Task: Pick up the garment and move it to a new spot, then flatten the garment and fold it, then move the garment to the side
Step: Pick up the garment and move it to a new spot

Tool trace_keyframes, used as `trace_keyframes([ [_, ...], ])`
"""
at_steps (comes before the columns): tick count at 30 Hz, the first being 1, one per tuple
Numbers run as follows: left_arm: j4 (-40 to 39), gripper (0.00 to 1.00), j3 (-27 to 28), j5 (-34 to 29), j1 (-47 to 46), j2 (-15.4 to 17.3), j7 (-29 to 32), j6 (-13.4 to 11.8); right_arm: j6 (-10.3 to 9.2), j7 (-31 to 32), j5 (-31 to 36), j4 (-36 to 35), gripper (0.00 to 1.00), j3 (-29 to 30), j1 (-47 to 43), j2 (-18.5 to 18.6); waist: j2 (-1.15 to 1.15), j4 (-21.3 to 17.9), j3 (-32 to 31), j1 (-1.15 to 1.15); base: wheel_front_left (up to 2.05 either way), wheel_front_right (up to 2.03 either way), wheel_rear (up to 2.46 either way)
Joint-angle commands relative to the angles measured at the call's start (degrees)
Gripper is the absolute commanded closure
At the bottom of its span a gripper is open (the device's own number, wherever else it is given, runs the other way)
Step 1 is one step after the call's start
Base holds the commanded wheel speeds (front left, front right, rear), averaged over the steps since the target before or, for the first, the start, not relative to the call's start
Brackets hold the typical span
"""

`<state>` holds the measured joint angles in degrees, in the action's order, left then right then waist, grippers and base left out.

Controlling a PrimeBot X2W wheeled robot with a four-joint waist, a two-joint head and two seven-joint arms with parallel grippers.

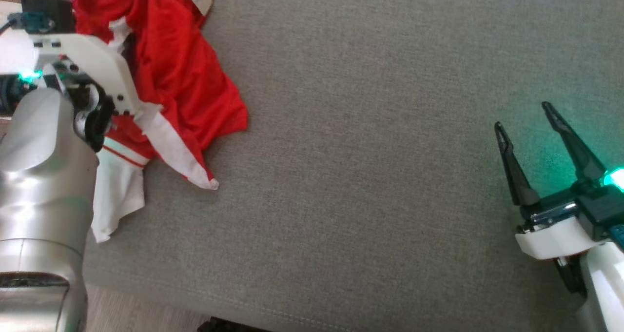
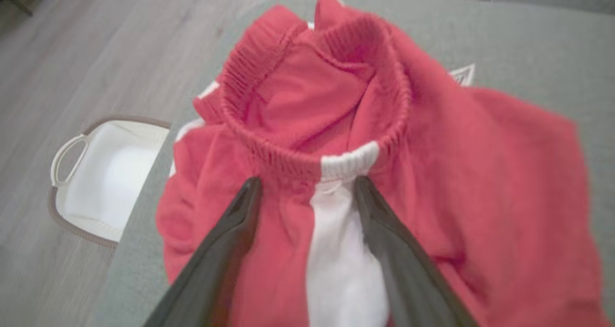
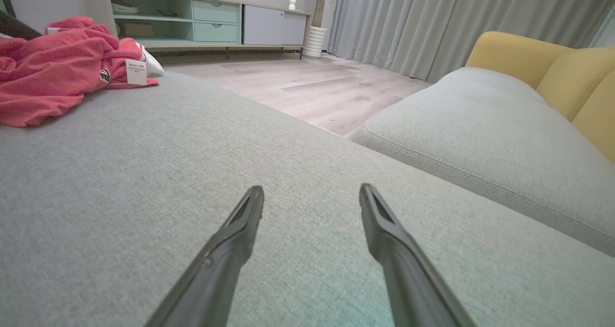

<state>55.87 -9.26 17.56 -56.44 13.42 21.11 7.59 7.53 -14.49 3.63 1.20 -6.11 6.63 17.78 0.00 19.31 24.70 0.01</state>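
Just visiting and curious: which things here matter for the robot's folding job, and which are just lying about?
For the job: red-and-white shorts; grey cushion under them; left claw, open over the shorts; right claw, open.
Lying about: white basket on the floor; yellow sofa back; cabinet; curtains.

Tally of the sofa scene
There were one red-and-white garment (image 1: 180, 73), one left gripper (image 2: 307, 185) and one right gripper (image 1: 522, 115), two grey seat cushions (image 3: 144, 173), two yellow back cushions (image 3: 509, 53), one white basket (image 2: 110, 178), and one white label (image 3: 136, 72) on the garment.
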Motion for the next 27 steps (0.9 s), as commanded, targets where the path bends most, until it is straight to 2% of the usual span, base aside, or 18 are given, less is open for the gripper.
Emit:
trace_keyframes([
  [1,0.61,0.0,1.32,0.39,-2.8,4.35,-0.57,-0.11,-0.04,-0.51,0.6,-2.33,0.0,-0.47,0.5,1.23,0.0,-0.65,0.96,-0.01,0.0,0.0,0.0],
  [3,2.79,0.0,1.77,1.45,-3.18,4.06,-1.98,-0.11,-0.04,-0.51,0.63,-2.6,0.0,-0.23,0.43,1.35,0.0,-0.71,1.27,-0.01,0.0,0.0,0.0],
  [4,3.72,0.54,1.75,2.12,-3.23,3.8,-2.42,-0.11,-0.04,-0.51,0.65,-2.68,0.0,-0.18,0.39,1.34,0.0,-0.75,1.36,-0.01,0.0,0.0,0.0],
  [5,4.25,0.92,1.45,2.45,-3.37,3.79,-3.34,-0.11,-0.04,-0.51,0.7,-2.74,0.0,-0.13,0.37,1.31,0.0,-0.74,1.42,-0.01,0.0,0.0,0.0],
  [6,4.25,0.92,1.45,2.45,-3.37,3.79,-3.34,-0.11,-0.04,-0.51,0.7,-2.74,0.0,-0.13,0.37,1.31,0.0,-0.74,1.42,-0.01,0.0,0.0,0.0],
  [7,4.64,1.0,1.17,2.77,-3.53,3.89,-4.45,-0.11,-0.04,-0.51,0.74,-2.77,0.0,-0.07,0.37,1.22,0.0,-0.71,1.42,-0.01,0.0,0.0,0.0],
  [12,3.85,1.0,0.06,7.58,-5.08,3.02,-10.1,-0.11,-0.04,-0.51,0.6,-1.94,0.0,-0.05,0.08,0.36,0.0,-0.11,0.07,-0.01,0.0,0.0,0.0],
  [17,-0.08,1.0,-4.28,12.19,-6.96,4.32,-12.28,-0.1,-0.04,-0.51,-0.27,-0.11,0.0,-1.55,0.65,-1.87,0.0,-0.37,-3.72,-0.01,0.0,0.0,0.0],
  [22,-5.67,1.0,-9.6,17.27,-8.61,6.46,-11.63,-0.1,-0.04,-0.51,-1.02,1.61,0.0,-3.98,0.85,-5.55,0.0,-2.26,-9.55,-0.01,0.0,0.0,0.0],
  [27,-12.28,1.0,-13.04,24.55,-9.65,9.41,-8.5,-0.1,-0.04,-0.51,-1.81,2.62,0.0,-5.31,0.11,-9.55,0.0,-6.61,-15.93,-0.01,0.0,0.0,0.0],
])
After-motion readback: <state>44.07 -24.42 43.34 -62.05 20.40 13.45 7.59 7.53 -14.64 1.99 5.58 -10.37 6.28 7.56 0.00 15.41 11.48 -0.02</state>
